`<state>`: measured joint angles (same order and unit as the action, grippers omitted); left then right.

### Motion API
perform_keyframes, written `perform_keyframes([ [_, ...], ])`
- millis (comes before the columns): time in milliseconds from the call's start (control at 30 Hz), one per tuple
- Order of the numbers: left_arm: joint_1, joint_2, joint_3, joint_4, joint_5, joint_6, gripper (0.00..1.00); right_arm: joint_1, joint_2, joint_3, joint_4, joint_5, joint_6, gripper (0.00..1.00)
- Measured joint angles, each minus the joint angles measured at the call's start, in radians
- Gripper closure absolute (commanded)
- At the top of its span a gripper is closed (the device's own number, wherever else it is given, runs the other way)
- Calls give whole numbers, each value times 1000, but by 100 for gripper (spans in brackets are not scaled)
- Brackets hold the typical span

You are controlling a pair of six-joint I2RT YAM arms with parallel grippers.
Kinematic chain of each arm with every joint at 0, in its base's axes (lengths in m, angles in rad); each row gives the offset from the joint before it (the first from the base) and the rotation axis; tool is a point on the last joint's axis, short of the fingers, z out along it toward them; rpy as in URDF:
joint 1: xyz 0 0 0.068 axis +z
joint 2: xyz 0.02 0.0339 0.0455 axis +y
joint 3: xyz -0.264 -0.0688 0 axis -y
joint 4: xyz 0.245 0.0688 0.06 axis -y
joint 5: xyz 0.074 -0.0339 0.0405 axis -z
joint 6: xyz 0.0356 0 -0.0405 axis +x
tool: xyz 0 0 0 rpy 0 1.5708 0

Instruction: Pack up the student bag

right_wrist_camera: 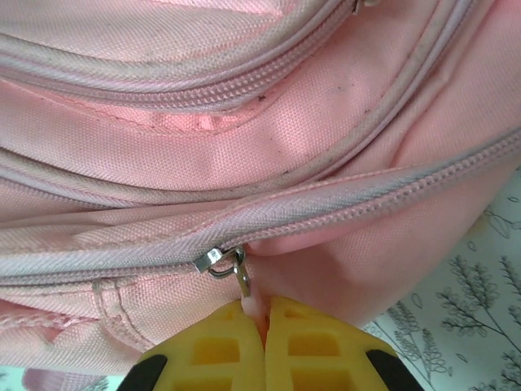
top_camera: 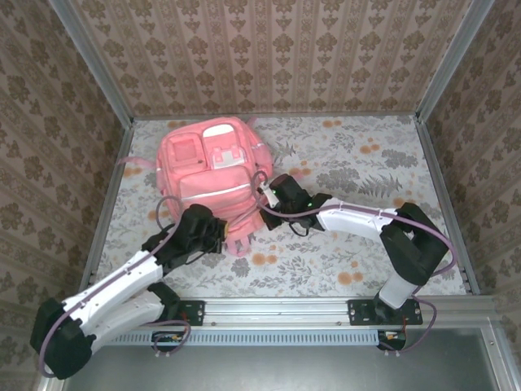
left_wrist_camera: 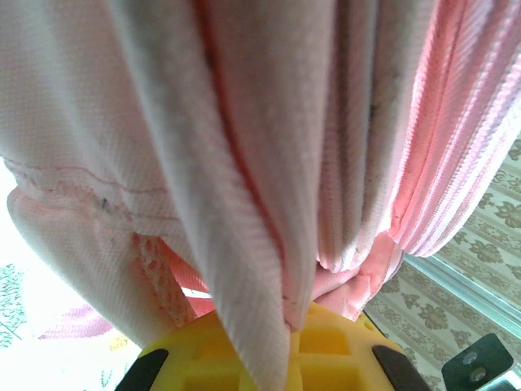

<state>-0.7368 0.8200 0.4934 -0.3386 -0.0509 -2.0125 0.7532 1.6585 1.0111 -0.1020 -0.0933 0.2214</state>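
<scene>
The pink student bag [top_camera: 213, 175] lies flat on the flowery worktop [top_camera: 366, 236]. It sits toward the back and a bit to the left. The left fingers [top_camera: 220, 235] are at the near bottom edge of the bag. They are squeezed tight on a fold of the bag's pink cloth, and the cloth hangs between them. The right fingers [top_camera: 266, 194] are at the right side of the bag. They are pressed together on the small zipper pull [right_wrist_camera: 242, 281] there.
</scene>
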Motion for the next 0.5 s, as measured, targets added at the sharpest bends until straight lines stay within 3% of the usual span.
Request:
perform_keyframes([
  [267,0,-65,-42,-24,2,0,100,1,-116,-43,-67,-53,53,100],
  [500,6,12,-51,-109,-12,1,100,94,-190,-109,-169,165,225,100],
])
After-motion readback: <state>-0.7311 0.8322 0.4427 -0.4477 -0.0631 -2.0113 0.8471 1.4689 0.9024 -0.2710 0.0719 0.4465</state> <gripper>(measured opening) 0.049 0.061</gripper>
